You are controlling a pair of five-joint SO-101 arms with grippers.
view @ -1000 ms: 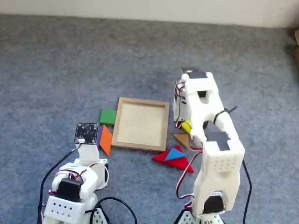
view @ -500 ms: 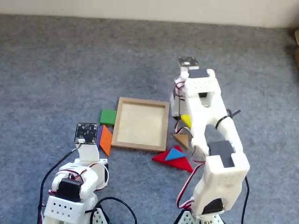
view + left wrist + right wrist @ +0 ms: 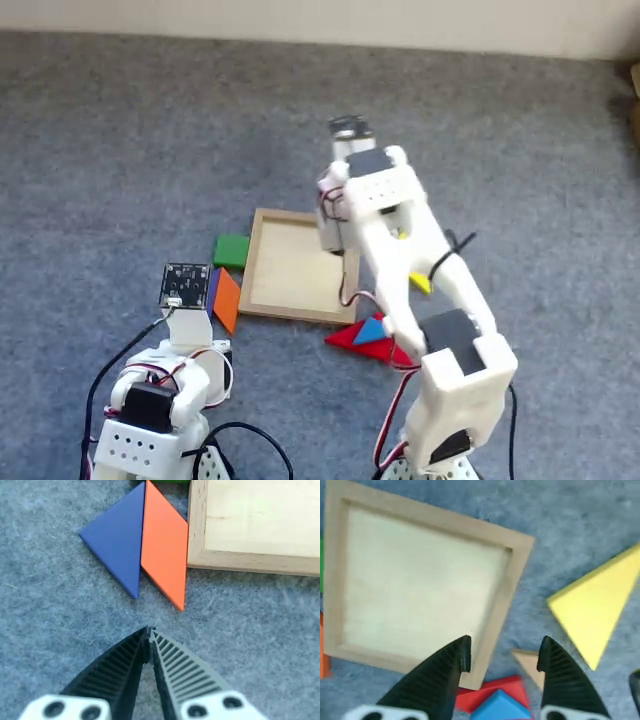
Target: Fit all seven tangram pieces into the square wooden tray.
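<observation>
- Square wooden tray: the inside is bare. All seven pieces lie on the grey carpet around it, so the fitting is judged not yet begun.
- Right gripper: released and holding nothing, hung over the tray's 3 o'clock rim.
- Left gripper: clenched on nothing, low over the carpet at 7 o'clock from the tray, just short of the orange parallelogram and the dark blue triangle.
- Green square: set at 9 o'clock, just beside the rim.
- Red triangle: set at 5 o'clock, with the light blue triangle lying on it.
- Hazard: if the right gripper is lowered here, a finger could catch the rim and the tray could be shoved. At 5 o'clock, the red piece could be dragged along when the light blue one is lifted.
- Views compared: the yellow triangle and the tan triangle are laid out plainly in the right wrist view, while in the high view they are largely covered by the right arm. The edge-to-edge contact of orange and dark blue is seen in the left wrist view.
</observation>
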